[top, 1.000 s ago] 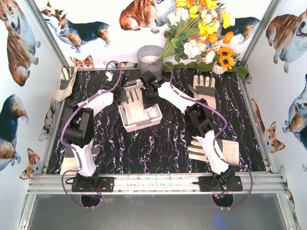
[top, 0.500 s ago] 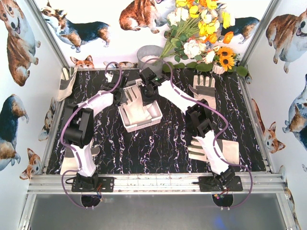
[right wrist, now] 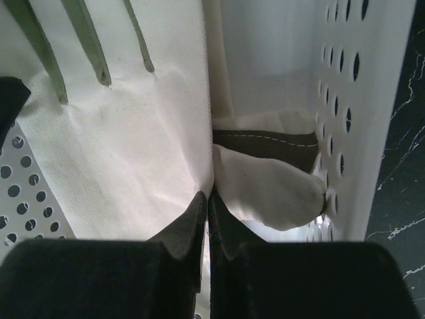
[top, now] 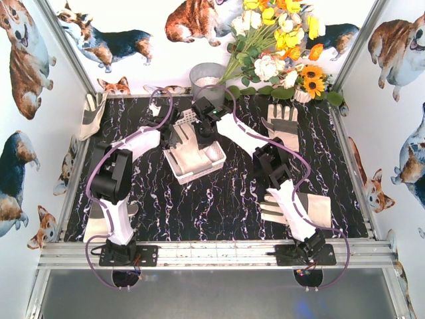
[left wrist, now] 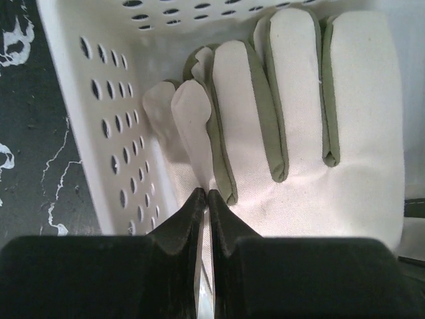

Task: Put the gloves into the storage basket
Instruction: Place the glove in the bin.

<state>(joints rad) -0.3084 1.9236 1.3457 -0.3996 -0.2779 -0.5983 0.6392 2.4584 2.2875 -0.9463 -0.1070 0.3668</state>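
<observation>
Left gripper [left wrist: 204, 199] jaws pinched tight on one side edge of a cream glove [left wrist: 299, 133]. Right gripper [right wrist: 207, 199] jaws pinched tight on the opposite edge of the same glove, which hangs spread between them down inside the storage basket [top: 196, 175], close to its perforated walls. Second glove [right wrist: 265, 183] is bunched in the basket just beside it. Third glove [top: 282, 123] lies flat on the table [top: 219, 206] right of the basket, well apart, and fourth glove [top: 312, 207] lies farther right of the basket, toward the near edge.
</observation>
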